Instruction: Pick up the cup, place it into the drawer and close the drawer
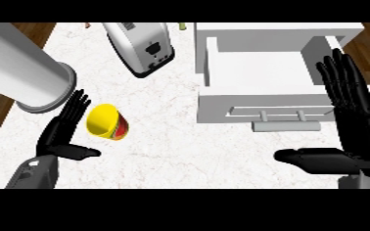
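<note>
Fingers straight on both hands: left hand (63,127) just beside cup (107,122), not grasping; right hand (345,108) resting by open drawer (260,108). Step: pick-up. Next needs fingers curling round cup

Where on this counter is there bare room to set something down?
The widest bare patch of counter lies between the yellow cup and the open drawer, below the toaster. The drawer looks empty inside. The left side is crowded: the left hand sits beside the cup, under a big grey cylinder.
</note>
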